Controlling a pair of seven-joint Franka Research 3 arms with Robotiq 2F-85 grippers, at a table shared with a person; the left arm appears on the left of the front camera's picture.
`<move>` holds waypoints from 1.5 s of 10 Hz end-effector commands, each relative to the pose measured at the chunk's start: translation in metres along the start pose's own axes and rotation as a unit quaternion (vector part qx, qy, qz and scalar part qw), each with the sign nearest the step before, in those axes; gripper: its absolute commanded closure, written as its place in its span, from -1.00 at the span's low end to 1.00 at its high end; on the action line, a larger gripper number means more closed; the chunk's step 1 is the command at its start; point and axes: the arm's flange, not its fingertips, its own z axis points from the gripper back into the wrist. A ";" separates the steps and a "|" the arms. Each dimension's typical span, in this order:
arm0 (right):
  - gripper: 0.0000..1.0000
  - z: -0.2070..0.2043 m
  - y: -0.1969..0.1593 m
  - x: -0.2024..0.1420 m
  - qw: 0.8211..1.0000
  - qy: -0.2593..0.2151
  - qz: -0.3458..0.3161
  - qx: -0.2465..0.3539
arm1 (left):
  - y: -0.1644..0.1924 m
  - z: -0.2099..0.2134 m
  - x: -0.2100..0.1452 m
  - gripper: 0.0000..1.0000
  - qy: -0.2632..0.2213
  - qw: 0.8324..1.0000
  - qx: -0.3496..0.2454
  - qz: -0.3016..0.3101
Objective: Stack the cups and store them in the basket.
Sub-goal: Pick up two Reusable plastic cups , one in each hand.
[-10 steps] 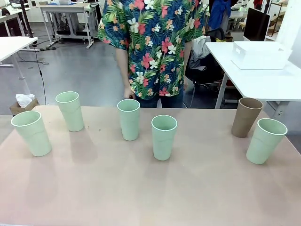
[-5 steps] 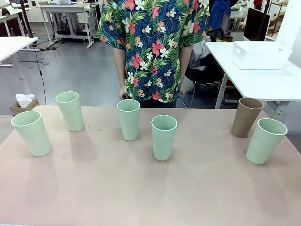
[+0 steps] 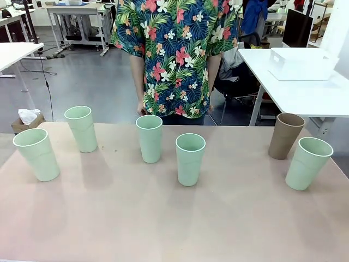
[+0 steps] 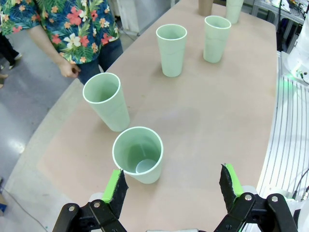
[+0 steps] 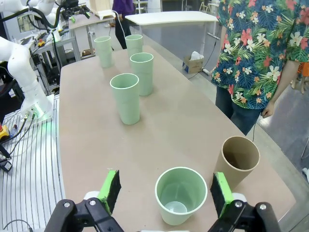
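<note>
Six cups stand upright and apart on the tan table (image 3: 174, 229): mint ones at the far left (image 3: 36, 154), left (image 3: 81, 129), middle (image 3: 149, 138), centre (image 3: 190, 159) and far right (image 3: 308, 163), with a brown cup (image 3: 286, 136) beside the last. The white basket (image 3: 300, 71) sits on a separate white table at the back right. My left gripper (image 4: 173, 186) is open above the table, with a mint cup (image 4: 138, 154) just beyond its left finger. My right gripper (image 5: 165, 193) is open, and a mint cup (image 5: 180, 195) shows between its fingers with the brown cup (image 5: 236, 162) alongside.
A person in a flowered shirt (image 3: 174, 49) stands at the table's far edge, one hand (image 3: 143, 111) hanging by the side. The near half of the table is bare. A gap of floor separates the table from the basket's white table (image 3: 305, 95).
The person has straightened up and shifted slightly to the left. The cups have not moved.
</note>
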 end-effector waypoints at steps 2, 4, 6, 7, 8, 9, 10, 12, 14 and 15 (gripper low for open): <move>-1.00 -0.001 -0.003 0.002 1.000 -0.013 0.009 -0.002 | -0.001 0.000 0.001 -1.00 -0.004 1.000 -0.001 -0.003; -1.00 -0.001 -0.003 0.002 1.000 -0.013 0.009 -0.002 | -0.001 0.000 0.001 -1.00 -0.004 1.000 -0.001 -0.003; -1.00 -0.001 -0.003 0.002 1.000 -0.013 0.009 -0.002 | -0.001 0.000 0.001 -1.00 -0.004 1.000 -0.001 -0.003; -1.00 -0.001 -0.003 0.002 1.000 -0.013 0.009 -0.002 | -0.001 0.000 0.001 -1.00 -0.004 1.000 -0.001 -0.003; -1.00 -0.001 -0.003 0.002 1.000 -0.013 0.009 -0.002 | -0.001 0.000 0.001 -1.00 -0.004 1.000 -0.001 -0.003; -1.00 -0.001 -0.003 0.002 1.000 -0.013 0.009 -0.002 | -0.001 0.000 0.001 -1.00 -0.004 1.000 -0.001 -0.003; -1.00 -0.001 -0.003 0.002 1.000 -0.013 0.009 -0.002 | -0.001 0.000 0.001 -1.00 -0.004 1.000 -0.001 -0.003; -1.00 -0.001 -0.003 0.002 1.000 -0.013 0.009 -0.002 | -0.001 0.000 0.001 -1.00 -0.004 1.000 -0.001 -0.003; -1.00 0.005 -0.028 0.010 0.999 -0.022 -0.016 0.027 | 0.019 0.003 0.006 -1.00 -0.009 1.000 -0.014 -0.004; -1.00 0.015 -0.058 0.016 0.995 -0.047 -0.021 0.081 | 0.043 0.007 0.007 -1.00 -0.021 0.999 -0.023 -0.009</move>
